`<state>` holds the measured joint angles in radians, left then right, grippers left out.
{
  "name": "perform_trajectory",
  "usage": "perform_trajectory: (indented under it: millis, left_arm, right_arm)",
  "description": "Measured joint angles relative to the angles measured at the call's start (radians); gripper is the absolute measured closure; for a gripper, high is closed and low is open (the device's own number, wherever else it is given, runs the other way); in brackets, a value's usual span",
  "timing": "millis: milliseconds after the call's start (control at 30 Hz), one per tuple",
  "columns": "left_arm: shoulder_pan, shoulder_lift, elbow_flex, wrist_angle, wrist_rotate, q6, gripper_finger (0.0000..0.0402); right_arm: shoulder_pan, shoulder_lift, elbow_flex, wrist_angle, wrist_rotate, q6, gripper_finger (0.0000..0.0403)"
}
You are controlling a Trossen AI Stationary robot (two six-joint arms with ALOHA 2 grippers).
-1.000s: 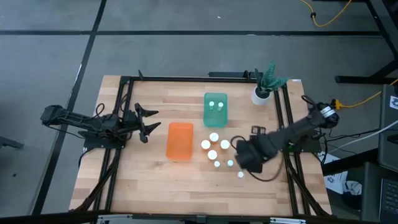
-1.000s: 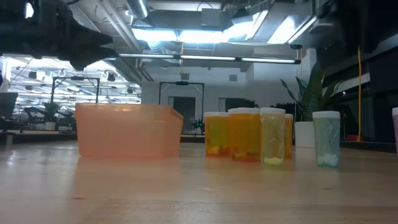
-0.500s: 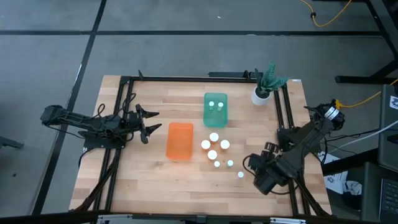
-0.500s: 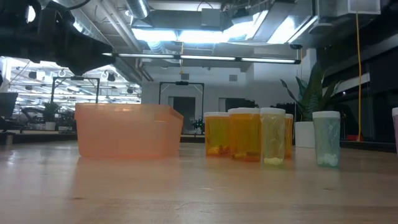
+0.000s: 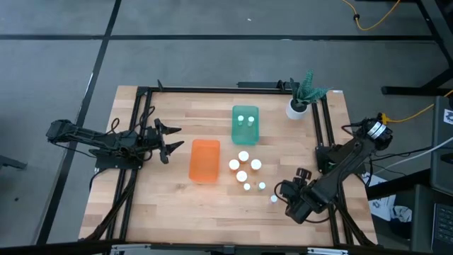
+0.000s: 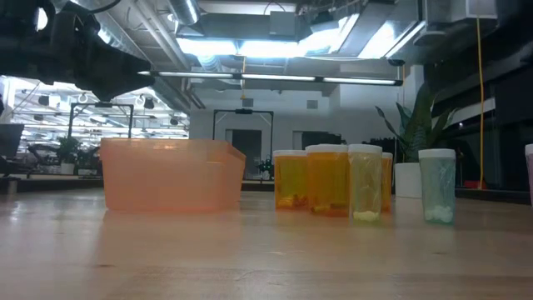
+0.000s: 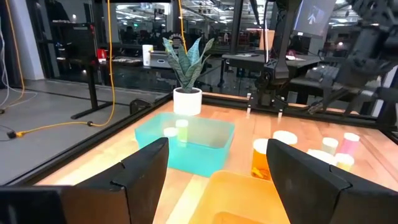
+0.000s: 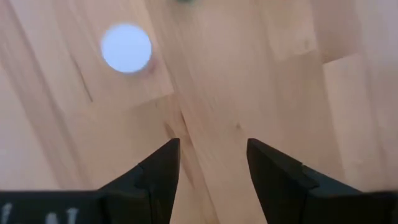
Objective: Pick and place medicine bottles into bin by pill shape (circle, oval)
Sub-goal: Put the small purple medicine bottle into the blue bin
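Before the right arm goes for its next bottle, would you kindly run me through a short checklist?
1. Right hand empty, fingers apart: ok.
2. Right hand directly over the nearest bottle: not ok, the cap sits off to one side.
3. Bottle upright: ok.
4. Neighbouring bottle apart from it: ok.
5. Orange bin and teal bin unobstructed: ok.
6. Left hand parked clear by the orange bin: ok.
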<state>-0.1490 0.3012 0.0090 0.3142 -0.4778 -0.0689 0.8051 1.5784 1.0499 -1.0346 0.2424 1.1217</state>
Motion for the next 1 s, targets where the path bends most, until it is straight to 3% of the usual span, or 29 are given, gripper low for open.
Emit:
perform_trajectory:
  millis: [300, 700, 1000]
  left_arm:
    - [0.0, 0.0, 0.0, 0.0, 0.0, 0.0, 0.0139]
    - [-0.001, 0.0, 0.0, 0.0, 0.0, 0.001, 0.0139]
    - [0.0, 0.0, 0.0, -0.001, 0.0, 0.001, 0.0139]
  right_arm:
    - [-0.002, 0.0, -0.135, 0.201, -0.015, -0.024, 0.0214]
    - [-0.032, 0.0, -0.137, 0.427, 0.045, -0.294, 0.0215]
    - [-0.072, 0.013, -0.137, 0.474, 0.043, -0.364, 0.0215]
